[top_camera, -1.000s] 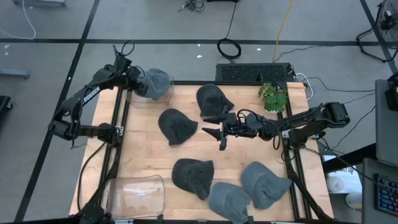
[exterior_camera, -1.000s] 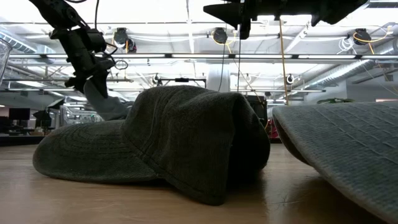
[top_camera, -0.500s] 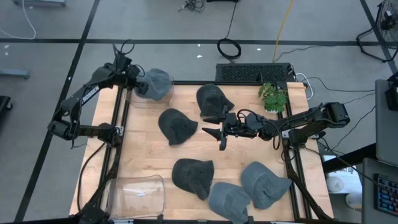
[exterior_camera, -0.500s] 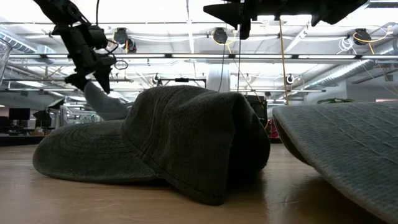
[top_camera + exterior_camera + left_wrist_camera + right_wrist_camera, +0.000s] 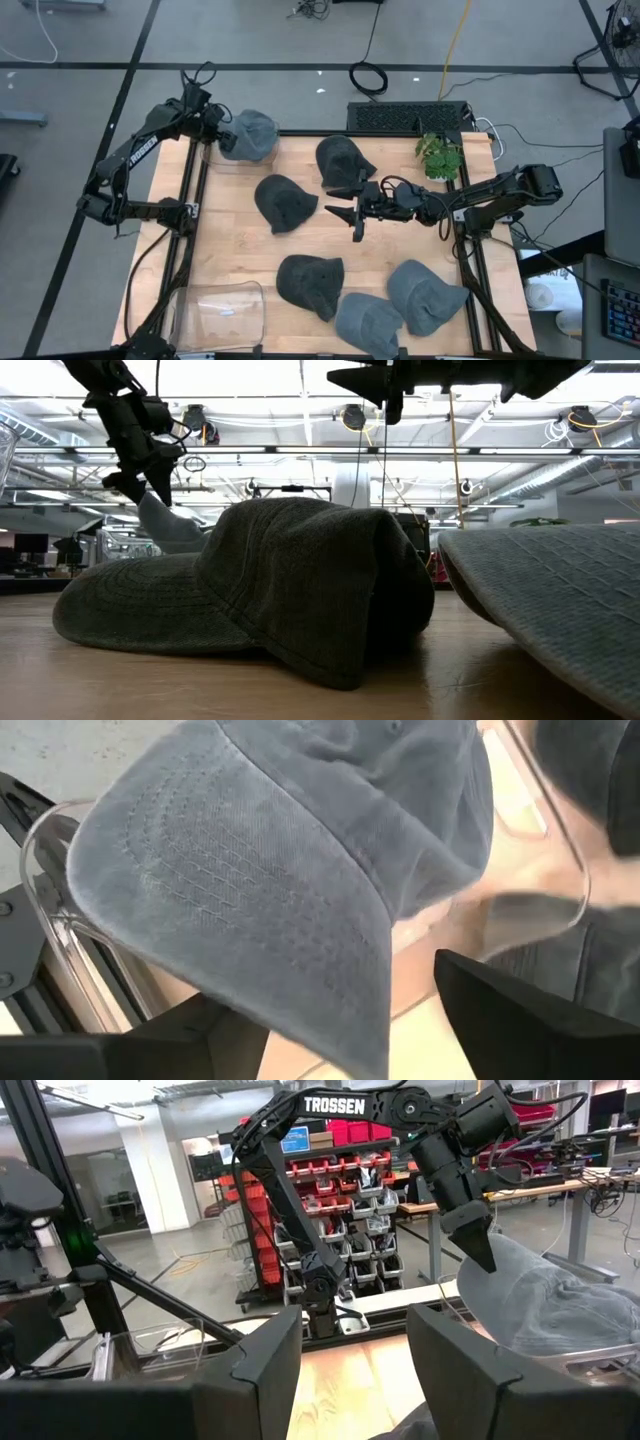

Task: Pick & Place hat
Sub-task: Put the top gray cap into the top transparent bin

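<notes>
Wooden table (image 5: 240, 255): lying beneath both arms, carrying five dark and grey hats spread over its top.

Clear bin, far corner (image 5: 45, 880): sitting directly under the left gripper, at the table's far left corner. A second clear bin (image 5: 222, 312) is resting at the near left corner, well apart from both grippers.

Light grey hat (image 5: 250, 133): lying in the far-corner bin, brim toward the left gripper, crown pointing away toward the table. In the left wrist view the brim (image 5: 230, 910) is filling the space just ahead of the fingers.

Dark hats: one (image 5: 283, 203) is lying between the two grippers; another (image 5: 343, 160) is sitting just beyond the right gripper, near it. One more (image 5: 310, 284) is lying on the near side of the right gripper. Two grey hats (image 5: 425, 295) and (image 5: 368, 322) are overlapping further toward the near right.

Left gripper (image 5: 214, 133): hovering over the far-corner bin, fingers spread wide on either side of the light grey hat's brim; whether they are touching it cannot be told.

Right gripper (image 5: 345, 202): hanging above the table's middle, raised clear of the hats, jaws parted partway and holding nothing.

Green plant (image 5: 438, 155): standing at the far right edge, behind the right gripper.
</notes>
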Robot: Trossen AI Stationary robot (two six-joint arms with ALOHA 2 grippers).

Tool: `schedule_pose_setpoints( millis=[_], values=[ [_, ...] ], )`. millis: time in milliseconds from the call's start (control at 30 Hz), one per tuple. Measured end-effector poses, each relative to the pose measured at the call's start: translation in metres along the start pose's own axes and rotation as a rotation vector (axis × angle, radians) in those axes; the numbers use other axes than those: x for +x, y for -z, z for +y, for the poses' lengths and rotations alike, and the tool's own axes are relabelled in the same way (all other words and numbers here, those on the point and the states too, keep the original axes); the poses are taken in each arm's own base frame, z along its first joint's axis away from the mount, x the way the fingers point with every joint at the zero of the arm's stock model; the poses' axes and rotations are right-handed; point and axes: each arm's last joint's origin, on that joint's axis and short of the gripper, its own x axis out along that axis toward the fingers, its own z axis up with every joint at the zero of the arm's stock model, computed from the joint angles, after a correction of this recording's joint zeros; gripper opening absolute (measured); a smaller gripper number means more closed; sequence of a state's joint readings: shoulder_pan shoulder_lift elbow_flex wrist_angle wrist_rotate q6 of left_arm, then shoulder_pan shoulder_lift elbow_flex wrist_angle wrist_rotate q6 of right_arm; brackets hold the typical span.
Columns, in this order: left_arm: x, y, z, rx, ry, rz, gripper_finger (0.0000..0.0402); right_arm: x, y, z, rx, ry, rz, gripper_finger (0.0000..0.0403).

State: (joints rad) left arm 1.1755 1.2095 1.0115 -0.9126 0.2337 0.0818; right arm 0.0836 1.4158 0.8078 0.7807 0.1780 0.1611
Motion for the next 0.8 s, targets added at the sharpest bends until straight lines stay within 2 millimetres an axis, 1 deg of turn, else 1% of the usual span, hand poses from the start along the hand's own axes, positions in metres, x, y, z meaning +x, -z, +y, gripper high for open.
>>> schedule_pose_setpoints(
  millis=[133,200,467,667,800],
  values=[
    [0.000,0.004,-0.001,0.072,0.016,0.046,0.0248,0.000,0.000,0.001,0.006,-0.004,0.001,0.0173],
    [-0.004,0.005,-0.002,0.085,0.030,0.064,0.0236,0.000,0.000,0.001,0.007,-0.005,0.001,0.0173],
    [-0.032,0.001,-0.009,0.161,0.067,0.129,0.0192,0.000,0.000,0.001,0.006,-0.004,0.001,0.0173],
    [-0.048,-0.006,-0.017,0.170,0.034,0.118,0.0153,0.000,0.000,0.001,0.004,-0.004,0.001,0.0173],
    [-0.061,-0.017,-0.023,0.155,-0.035,0.054,0.0131,0.000,0.000,0.001,0.004,-0.004,0.000,0.0173]
  ],
)
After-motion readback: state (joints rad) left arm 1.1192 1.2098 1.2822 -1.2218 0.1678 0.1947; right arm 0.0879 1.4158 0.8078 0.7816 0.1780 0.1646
